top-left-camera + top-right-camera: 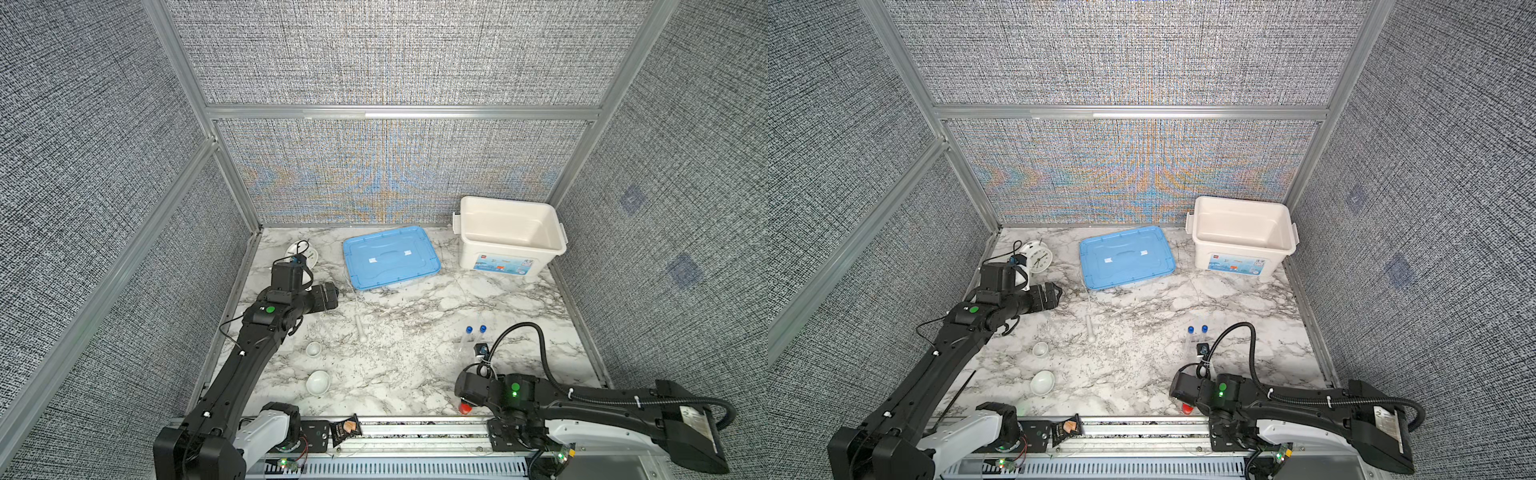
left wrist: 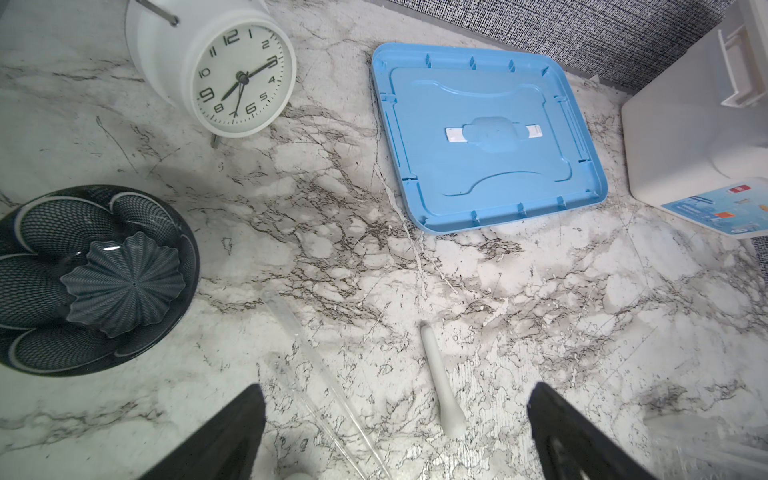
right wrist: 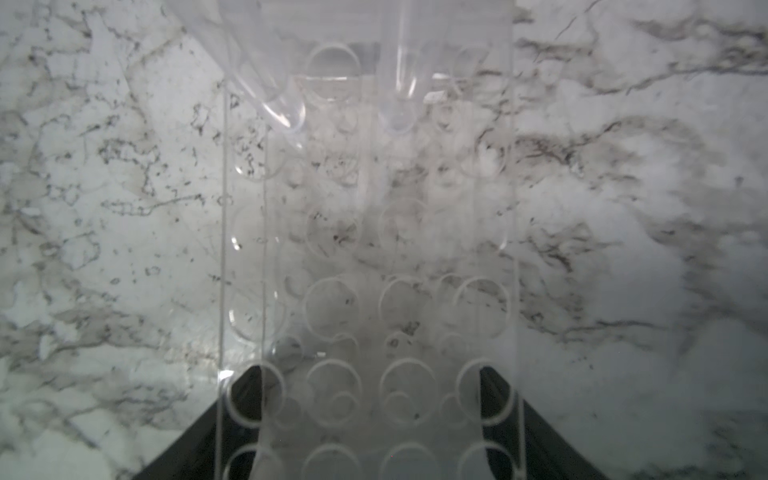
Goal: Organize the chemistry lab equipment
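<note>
Left gripper (image 2: 395, 388) gapes near pestle (image 2: 440, 386), clock (image 2: 241, 79); right gripper (image 3: 370, 374) straddles clear rack (image 3: 370, 249), grip unclear

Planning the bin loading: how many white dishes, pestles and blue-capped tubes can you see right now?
White dishes: 2
Pestle: 1
Blue-capped tubes: 2
Total: 5

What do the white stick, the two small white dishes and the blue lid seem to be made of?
The white stick is probably unglazed ceramic: matte, chalky, no highlights. The far white dish and near white dish look like glazed ceramic, smooth, faint sheen, though plastic could look alike. The blue lid is satin moulded plastic: thin ribs and tabs along its rim.
</note>
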Controlling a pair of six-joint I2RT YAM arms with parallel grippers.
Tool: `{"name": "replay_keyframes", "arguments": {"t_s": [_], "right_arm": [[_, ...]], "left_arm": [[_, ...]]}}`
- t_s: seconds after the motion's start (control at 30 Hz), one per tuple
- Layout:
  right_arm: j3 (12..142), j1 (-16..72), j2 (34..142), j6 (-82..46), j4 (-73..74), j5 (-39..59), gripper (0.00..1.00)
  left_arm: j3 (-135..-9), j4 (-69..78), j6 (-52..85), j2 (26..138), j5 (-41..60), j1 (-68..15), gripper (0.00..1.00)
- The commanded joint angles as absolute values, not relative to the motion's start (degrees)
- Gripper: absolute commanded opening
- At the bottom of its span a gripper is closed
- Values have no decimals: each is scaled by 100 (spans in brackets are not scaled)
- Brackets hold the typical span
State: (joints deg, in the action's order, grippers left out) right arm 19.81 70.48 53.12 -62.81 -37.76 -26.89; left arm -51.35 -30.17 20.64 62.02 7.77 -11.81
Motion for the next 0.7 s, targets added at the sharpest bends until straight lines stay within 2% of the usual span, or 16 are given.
{"name": "replay_keyframes", "arguments": {"t_s": [0.0, 0.37, 0.5, 0.67], "right_arm": [[2045, 7054, 5080, -6347, -4161, -2732, 83], [2449, 7051, 3532, -6288, -5228, -2979, 87], [3033, 7050, 3191, -6276, -5716, -3014, 87], [4169, 7049, 3289, -5872, -6276, -3322, 87]], "left_arm": [[-5203, -3010, 2108, 6205, 879, -1178, 99], [-5561, -3192, 1947, 6328, 1168, -1178, 99], [-5714, -3218, 2093, 6356, 1460, -1178, 99], [-5922, -3293, 2070, 6449, 1549, -1178, 98]]}}
